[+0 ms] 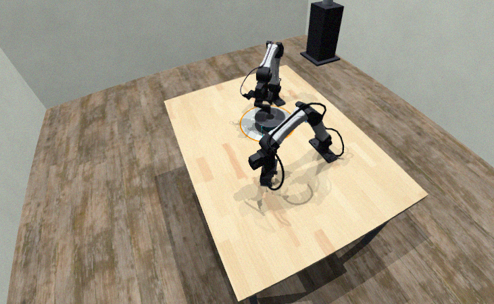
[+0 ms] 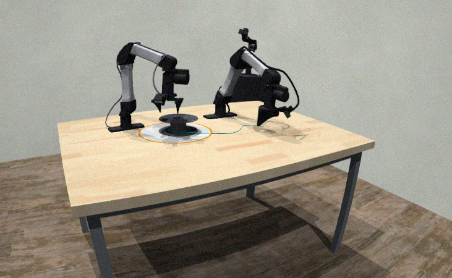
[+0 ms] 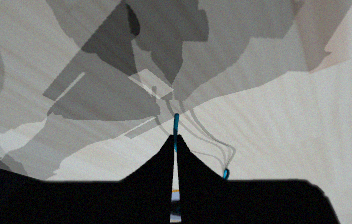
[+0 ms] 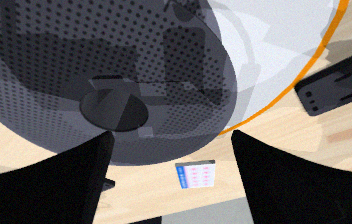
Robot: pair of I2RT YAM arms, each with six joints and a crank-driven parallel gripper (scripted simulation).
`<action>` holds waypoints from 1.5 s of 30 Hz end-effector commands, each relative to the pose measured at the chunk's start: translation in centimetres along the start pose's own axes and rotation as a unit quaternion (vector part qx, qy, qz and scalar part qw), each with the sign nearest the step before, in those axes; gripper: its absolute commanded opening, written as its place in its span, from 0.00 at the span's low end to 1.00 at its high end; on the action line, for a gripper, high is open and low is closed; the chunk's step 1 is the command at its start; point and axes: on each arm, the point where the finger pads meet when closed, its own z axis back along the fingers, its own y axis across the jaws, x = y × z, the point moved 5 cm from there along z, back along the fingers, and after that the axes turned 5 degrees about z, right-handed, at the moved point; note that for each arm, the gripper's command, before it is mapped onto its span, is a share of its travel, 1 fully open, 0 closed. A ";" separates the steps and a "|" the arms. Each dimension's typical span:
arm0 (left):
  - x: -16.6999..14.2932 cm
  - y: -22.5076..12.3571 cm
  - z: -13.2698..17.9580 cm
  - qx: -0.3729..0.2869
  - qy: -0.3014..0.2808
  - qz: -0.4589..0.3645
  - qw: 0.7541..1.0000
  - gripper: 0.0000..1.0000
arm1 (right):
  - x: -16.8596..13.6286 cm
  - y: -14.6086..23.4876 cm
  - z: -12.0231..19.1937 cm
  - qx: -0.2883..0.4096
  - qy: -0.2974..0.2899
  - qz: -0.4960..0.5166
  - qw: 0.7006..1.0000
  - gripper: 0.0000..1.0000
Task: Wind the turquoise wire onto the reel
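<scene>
The dark reel lies flat, its lower flange inside the painted orange ring. The turquoise wire runs from the low part of the hub out over the ring, bends upward and ends at my left gripper. That gripper is shut on the wire, just above the table. My right gripper is open and empty, fingers pointing down over the rear edge of the upper flange. The turns on the hub are mostly hidden.
The right arm's base stands close behind the ring; the left arm's base is along the same table side. A small white, pink and blue block shows beyond the reel in the right wrist view.
</scene>
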 end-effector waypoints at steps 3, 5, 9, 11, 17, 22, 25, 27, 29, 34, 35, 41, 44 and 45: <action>0.9 -0.6 2.4 -0.024 -0.025 0.002 0.999 0.00 | 2.8 1.5 0.2 0.010 -0.003 0.226 0.974 1.00; 0.9 -0.7 2.4 -0.024 -0.025 0.003 0.999 0.00 | 3.5 2.3 0.1 0.009 -0.005 0.278 0.961 1.00; 0.8 -0.7 2.3 -0.024 -0.024 0.005 0.999 0.00 | 5.2 3.4 0.1 0.010 -0.010 0.384 0.923 1.00; 0.8 -0.7 2.2 -0.024 -0.024 0.004 0.999 0.00 | 5.9 3.9 0.0 0.011 -0.012 0.436 0.900 1.00; 0.7 -0.6 2.1 -0.024 -0.025 0.004 0.999 0.00 | 6.2 4.4 0.0 0.013 -0.015 0.571 0.820 1.00; 0.6 -0.6 1.9 -0.024 -0.025 0.004 0.999 0.00 | 6.3 4.4 0.0 0.011 -0.008 0.685 0.728 1.00; 0.6 -0.6 1.8 -0.024 -0.025 0.004 0.999 0.00 | 6.3 4.4 0.0 0.011 -0.006 0.695 0.719 1.00; 0.6 -0.6 1.8 -0.024 -0.025 0.004 0.999 0.00 | 6.3 4.4 0.0 0.011 -0.006 0.695 0.719 1.00; 0.5 -0.5 1.7 -0.024 -0.025 0.004 0.999 0.00 | 6.4 4.4 0.0 0.011 -0.006 0.695 0.719 1.00; 0.5 -0.5 1.6 -0.024 -0.025 0.004 0.999 0.00 | 6.4 4.4 0.0 0.011 -0.006 0.695 0.719 1.00; 0.5 -0.5 1.6 -0.024 -0.025 0.004 0.999 0.00 | 6.3 4.4 0.0 0.011 -0.006 0.695 0.719 1.00; 0.4 -0.3 1.4 -0.024 -0.024 0.005 0.999 0.00 | 6.2 4.6 -0.1 0.011 -0.006 0.695 0.719 1.00; 0.4 -0.2 1.4 -0.024 -0.025 0.003 0.999 0.00 | 6.2 4.6 -0.2 0.011 -0.006 0.695 0.719 1.00; 0.4 -0.2 1.4 -0.024 -0.025 0.003 0.999 0.00 | 6.2 4.6 -0.3 0.011 -0.006 0.695 0.719 1.00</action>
